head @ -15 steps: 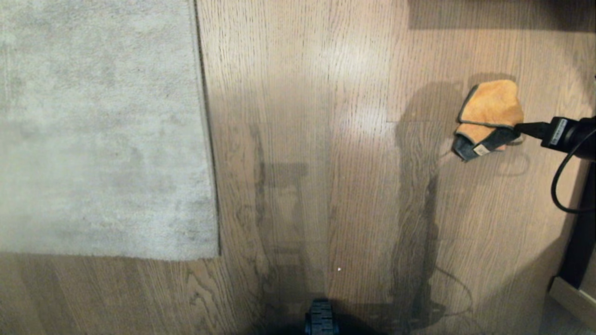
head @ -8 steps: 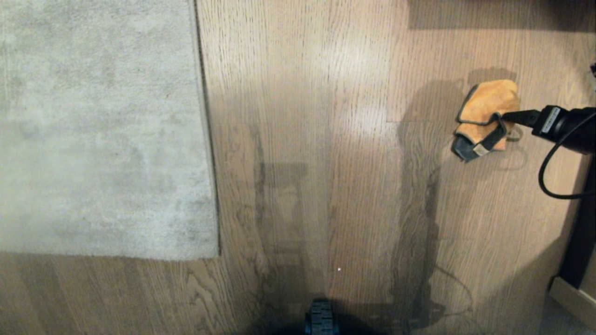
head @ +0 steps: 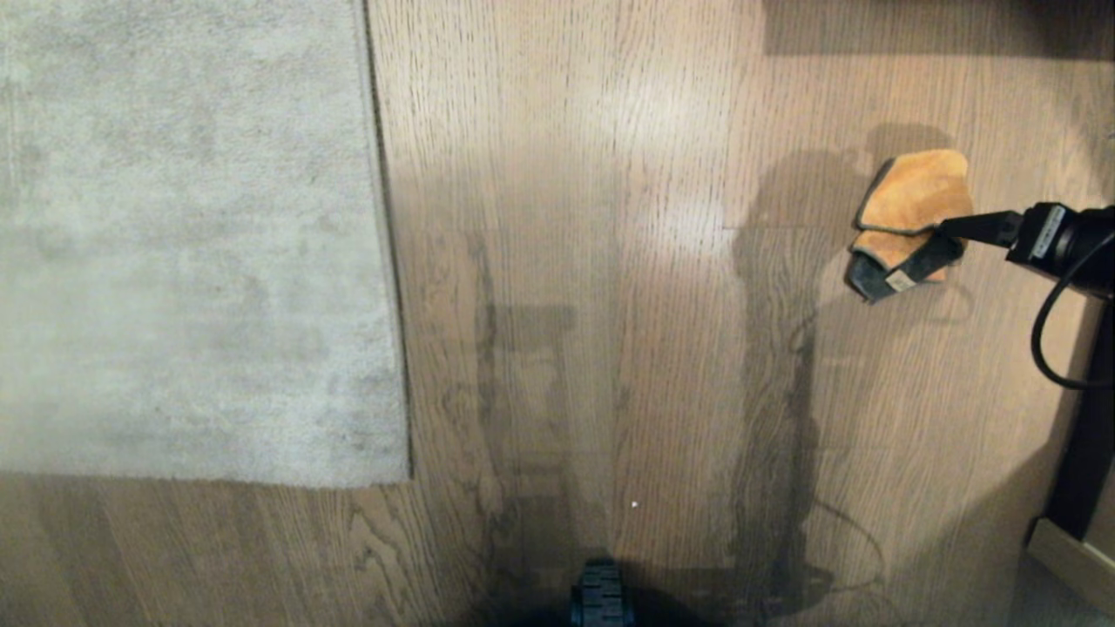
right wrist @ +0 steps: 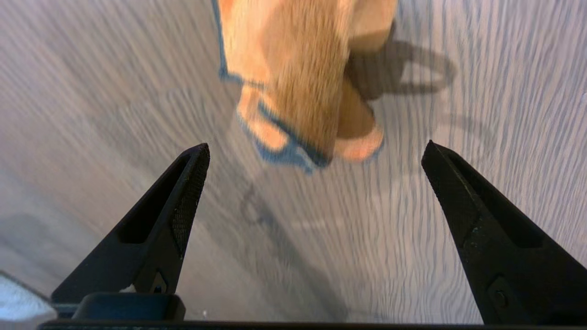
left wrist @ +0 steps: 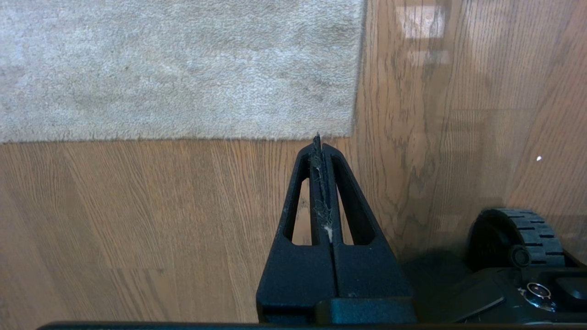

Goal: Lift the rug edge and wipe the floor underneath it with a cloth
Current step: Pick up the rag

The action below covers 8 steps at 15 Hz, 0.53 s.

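Observation:
The grey-beige rug (head: 192,244) lies flat on the left; its rug edge (head: 388,261) runs straight to a square corner (head: 406,477). The wood-grain floor (head: 610,305) fills the middle. The orange cloth (head: 915,200) with a dark grey border sits crumpled on the floor at the right. My right gripper (head: 948,231) reaches in from the right edge at the cloth's near side. In the right wrist view it (right wrist: 315,146) is open wide, the cloth (right wrist: 298,68) just beyond its fingertips (right wrist: 195,160) and ungripped. My left gripper (left wrist: 317,140) is shut and empty, hovering near the rug corner (left wrist: 351,130).
My base's black wheel (head: 601,596) shows at the bottom centre and again (left wrist: 518,238) beside the left gripper. A dark upright post (head: 1089,435) and a pale board (head: 1067,557) stand at the right edge. A black cable (head: 1045,348) loops off the right arm.
The right gripper shifted a little at the cloth's near side and its wrist turned. The cloth has bunched slightly narrower. The rug and left gripper have not moved.

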### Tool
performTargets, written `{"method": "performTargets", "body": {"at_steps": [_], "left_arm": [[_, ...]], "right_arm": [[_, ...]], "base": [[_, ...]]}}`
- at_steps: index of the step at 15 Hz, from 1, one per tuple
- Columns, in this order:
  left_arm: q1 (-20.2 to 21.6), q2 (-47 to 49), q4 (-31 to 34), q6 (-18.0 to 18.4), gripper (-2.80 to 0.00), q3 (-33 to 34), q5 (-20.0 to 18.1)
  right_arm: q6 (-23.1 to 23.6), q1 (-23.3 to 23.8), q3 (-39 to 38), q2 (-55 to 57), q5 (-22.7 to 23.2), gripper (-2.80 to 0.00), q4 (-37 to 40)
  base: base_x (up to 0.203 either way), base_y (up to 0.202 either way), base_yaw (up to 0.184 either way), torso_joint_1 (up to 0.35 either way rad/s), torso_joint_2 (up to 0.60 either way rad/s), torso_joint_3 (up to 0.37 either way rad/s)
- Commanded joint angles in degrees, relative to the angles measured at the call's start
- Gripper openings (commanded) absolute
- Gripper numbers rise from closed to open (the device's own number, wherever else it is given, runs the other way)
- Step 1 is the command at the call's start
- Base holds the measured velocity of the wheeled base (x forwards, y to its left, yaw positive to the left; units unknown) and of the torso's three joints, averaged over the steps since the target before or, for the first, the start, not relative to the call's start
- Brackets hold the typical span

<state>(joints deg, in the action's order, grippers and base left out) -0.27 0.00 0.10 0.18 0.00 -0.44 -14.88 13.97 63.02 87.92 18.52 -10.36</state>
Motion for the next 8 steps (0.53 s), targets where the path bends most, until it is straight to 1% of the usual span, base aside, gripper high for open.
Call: {"method": "performTargets", "body": {"at_steps": [1,5,8], "left_arm": [[0.00,0.00,-0.01,-0.01,-2.80,0.00,0.00],[0.00,0.00,-0.01,-0.01,-2.80,0.00,0.00],[0.00,0.00,-0.01,-0.01,-2.80,0.00,0.00]], "right_arm": [[0.38,-0.21,-2.24,-1.21,0.04,0.00,-0.73],[0.09,-0.48,-4.08,1.17,0.03,0.00,-4.97],[0.02,-0.86,-3.91,4.87,-0.16,0.00,-9.90]], "base": [[0.000,0.000,0.000,0.000,0.00,0.000],[0.000,0.000,0.000,0.000,0.00,0.000],[0.000,0.000,0.000,0.000,0.00,0.000]]}}
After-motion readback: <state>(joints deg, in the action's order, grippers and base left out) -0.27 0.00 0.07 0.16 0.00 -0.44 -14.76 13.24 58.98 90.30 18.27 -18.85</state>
